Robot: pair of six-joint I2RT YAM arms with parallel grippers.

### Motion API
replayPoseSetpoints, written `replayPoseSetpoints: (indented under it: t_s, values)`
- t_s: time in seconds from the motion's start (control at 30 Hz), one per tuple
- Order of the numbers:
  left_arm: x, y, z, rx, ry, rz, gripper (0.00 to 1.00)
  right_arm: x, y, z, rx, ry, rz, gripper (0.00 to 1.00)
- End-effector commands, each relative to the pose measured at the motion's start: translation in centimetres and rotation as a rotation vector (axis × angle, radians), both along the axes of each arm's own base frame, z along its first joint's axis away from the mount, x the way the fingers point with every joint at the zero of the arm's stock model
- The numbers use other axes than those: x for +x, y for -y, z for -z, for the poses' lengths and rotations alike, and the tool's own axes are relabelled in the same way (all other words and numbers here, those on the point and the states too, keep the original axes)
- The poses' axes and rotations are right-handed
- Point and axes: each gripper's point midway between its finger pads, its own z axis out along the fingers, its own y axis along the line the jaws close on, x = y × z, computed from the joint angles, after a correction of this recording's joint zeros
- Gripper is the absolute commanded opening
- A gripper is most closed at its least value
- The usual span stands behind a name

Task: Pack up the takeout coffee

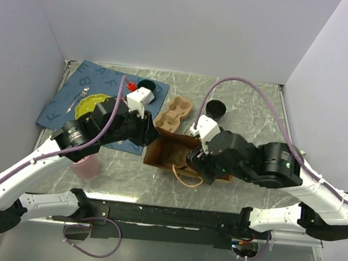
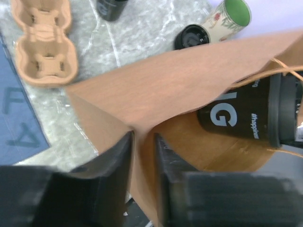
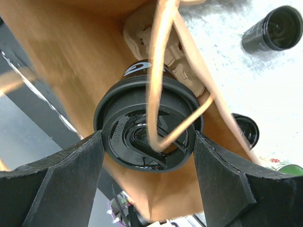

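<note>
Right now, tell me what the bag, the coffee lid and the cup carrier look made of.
The bag: matte brown kraft paper, judging by its sharp fold. The takeout coffee lid: probably black plastic, with moulded lettering and a slight sheen. The cup carrier: apparently tan moulded pulp, rough and dull.

Plain pale walls box the cell in at the back and both sides, lit soft and even. Tabletop is a grey marble-look sheet with white veins, black rail running along its near edge
</note>
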Motion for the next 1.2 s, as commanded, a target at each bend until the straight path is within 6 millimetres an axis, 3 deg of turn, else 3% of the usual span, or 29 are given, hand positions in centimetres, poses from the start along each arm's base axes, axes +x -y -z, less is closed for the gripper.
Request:
replayPoseSetpoints:
  t_s: [0.0, 0.2, 0.23, 0.37, 0.87, 1.17]
  values:
    - [0.2, -1.7, -2.2, -0.036, 0.048, -0.076, 0.41, -0.7, 2.1, 2.0, -0.118, -0.002, 0.041, 0.34]
    - [-2.9, -4.0, -1.7, -0.073, -0.033, -0.078, 0.50, -1.2, 1.0, 2.6, -0.121, -0.007, 0.046, 0.34]
    - [-3.2, -4.0, -0.6, -0.066, -0.058, -0.076, 0.52, -1.3, 0.7, 2.7, -0.125, -0.010, 0.044, 0.34]
    - [-3.9, -4.4, 0.7, -0.064, -0.099, -0.078, 0.53, -1.8, -0.4, 3.2, -0.126, -0.017, 0.038, 0.34]
    - [-6.2, -3.8, 1.6, -0.122, -0.151, 0.014, 0.47, -1.9, -1.8, 3.5, -0.150, 0.027, 0.097, 0.33]
    - [-5.8, -2.9, 2.1, -0.136, -0.153, 0.027, 0.34, -1.9, -2.0, 3.2, -0.149, 0.040, 0.115, 0.34]
